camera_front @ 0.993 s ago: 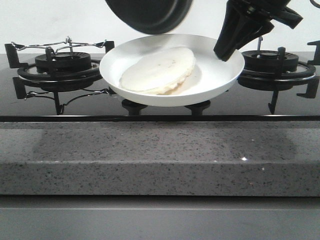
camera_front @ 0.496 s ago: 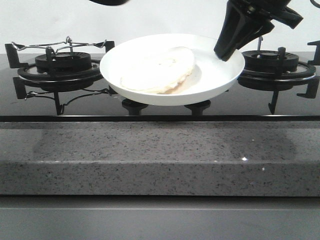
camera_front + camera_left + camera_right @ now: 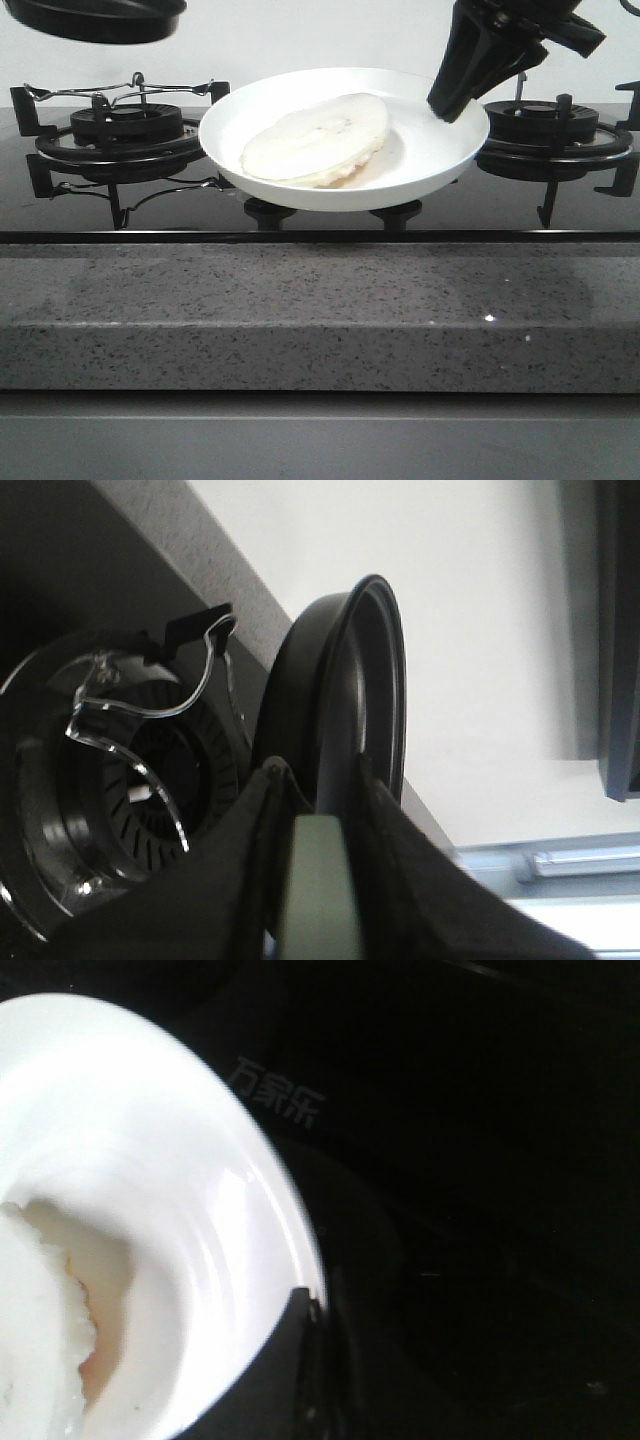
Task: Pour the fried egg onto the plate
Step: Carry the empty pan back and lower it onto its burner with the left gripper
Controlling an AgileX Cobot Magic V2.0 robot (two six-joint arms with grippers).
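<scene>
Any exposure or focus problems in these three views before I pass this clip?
Front view: sharp, evenly lit; plate bright but readable. Left wrist view: black pan dark against a bright wall, fingers soft up close. Right wrist view: plate rim blown out, fried egg washed out, stove nearly black.

My front camera is facing the stove (image 3: pixel 130 140) from low down; my right wrist camera is sharing its plate (image 3: pixel 440 150), very close.
</scene>
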